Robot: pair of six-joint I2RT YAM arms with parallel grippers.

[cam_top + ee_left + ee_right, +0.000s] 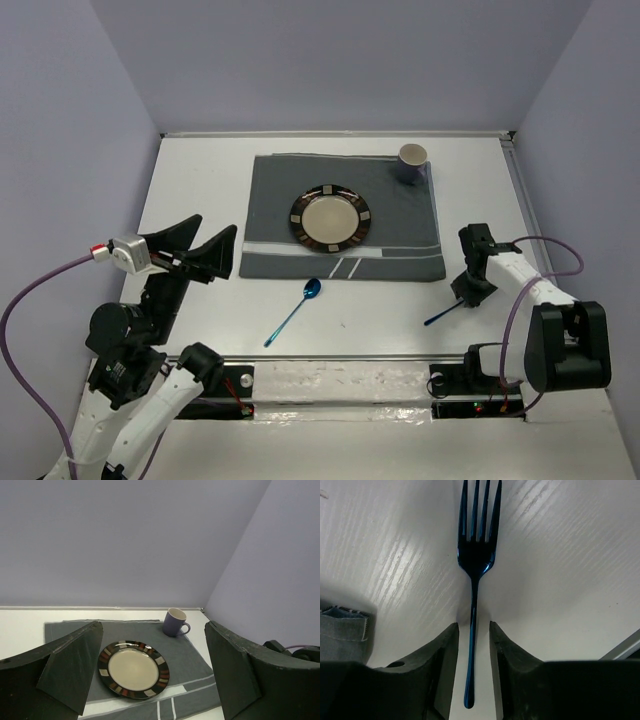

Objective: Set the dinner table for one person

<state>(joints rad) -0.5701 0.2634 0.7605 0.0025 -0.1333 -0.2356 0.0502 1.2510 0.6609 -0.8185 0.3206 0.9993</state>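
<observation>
The right gripper (473,630) stood with its black jaws partly apart, straddling the handle of a slim dark-blue metal fork (476,560) without pinching it. The fork lay flat on the large white rectangular dinner table (200,180) directly beneath, right of the striped grey cloth placemat (270,200). The left gripper (216,222) gaped wide.

Robotics lab cell, white dinner table (200,190), lavender wall panels (330,60), left arm (130,345), right arm (565,345) bolted on
</observation>
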